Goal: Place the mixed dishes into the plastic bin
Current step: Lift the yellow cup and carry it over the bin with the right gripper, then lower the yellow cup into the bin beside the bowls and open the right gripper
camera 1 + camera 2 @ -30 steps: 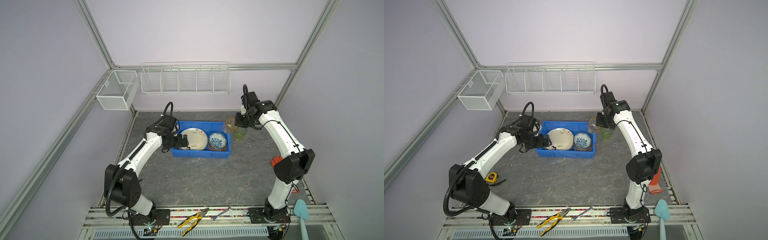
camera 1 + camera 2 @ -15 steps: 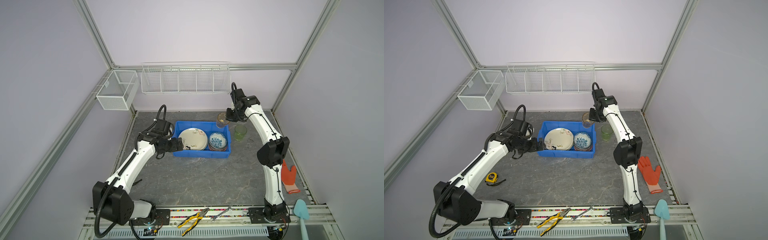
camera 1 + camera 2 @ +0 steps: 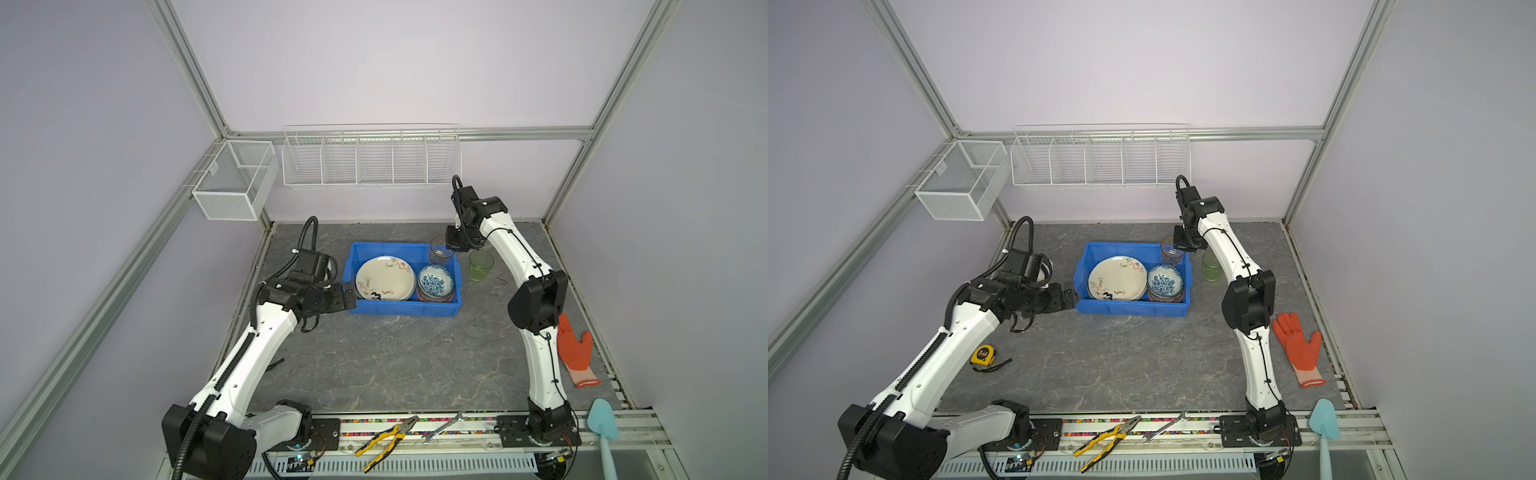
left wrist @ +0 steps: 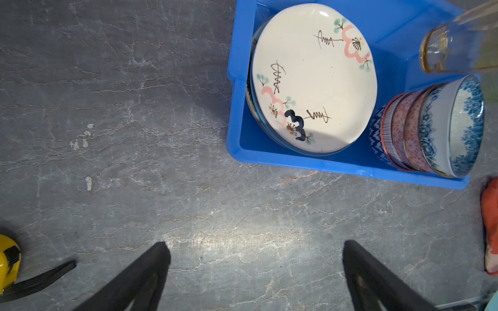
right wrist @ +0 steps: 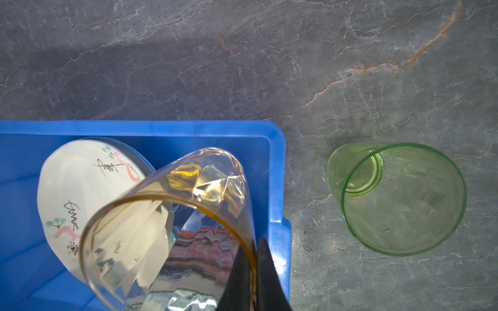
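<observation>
R gripper (image 5: 253, 269) clamped on rim of amber glass (image 5: 188, 204), holding it over far-right corner of blue bin (image 3: 399, 309). L gripper (image 4: 254, 247) spread wide, empty, just outside bin's left wall. In bin: cream floral plate (image 3: 385, 277) atop others, bowls (image 3: 435, 282) nested beside. Green glass (image 3: 481, 266) upright on table (image 3: 374, 357), just right of bin.

No lettering reads clearly. The tape measure (image 3: 983, 355) carries a round dark label with a pale mark, perhaps a 3, too small to be sure. The plate (image 4: 314, 80) bears painted brush strokes and blossoms, no legible words.
</observation>
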Action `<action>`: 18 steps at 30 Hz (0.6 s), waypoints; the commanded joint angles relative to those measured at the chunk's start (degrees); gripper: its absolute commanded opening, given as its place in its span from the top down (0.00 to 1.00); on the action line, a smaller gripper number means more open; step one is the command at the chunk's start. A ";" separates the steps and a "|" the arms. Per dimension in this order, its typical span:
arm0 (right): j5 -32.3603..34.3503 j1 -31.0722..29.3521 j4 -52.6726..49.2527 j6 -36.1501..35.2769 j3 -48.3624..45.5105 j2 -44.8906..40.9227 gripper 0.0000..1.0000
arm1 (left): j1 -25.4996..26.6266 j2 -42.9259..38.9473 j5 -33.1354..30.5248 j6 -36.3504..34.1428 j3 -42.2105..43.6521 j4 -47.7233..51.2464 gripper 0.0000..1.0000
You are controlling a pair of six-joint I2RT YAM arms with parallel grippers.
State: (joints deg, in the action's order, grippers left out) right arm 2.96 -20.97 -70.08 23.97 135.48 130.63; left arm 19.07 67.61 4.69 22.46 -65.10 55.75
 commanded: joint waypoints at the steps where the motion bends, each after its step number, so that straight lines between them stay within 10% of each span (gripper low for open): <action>1: -0.06 -0.73 0.70 -0.74 -0.80 1.17 0.94 | -0.37 -2.25 -1.39 0.83 1.66 1.94 0.00; 18: 1.96 -2.23 1.27 0.19 -0.76 5.25 0.93 | -0.74 -4.82 -1.61 0.25 3.49 2.09 0.00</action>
State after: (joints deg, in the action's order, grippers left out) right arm 3.90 -22.79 -69.43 23.99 135.17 135.55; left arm 18.74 63.61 3.84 23.09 -62.33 56.53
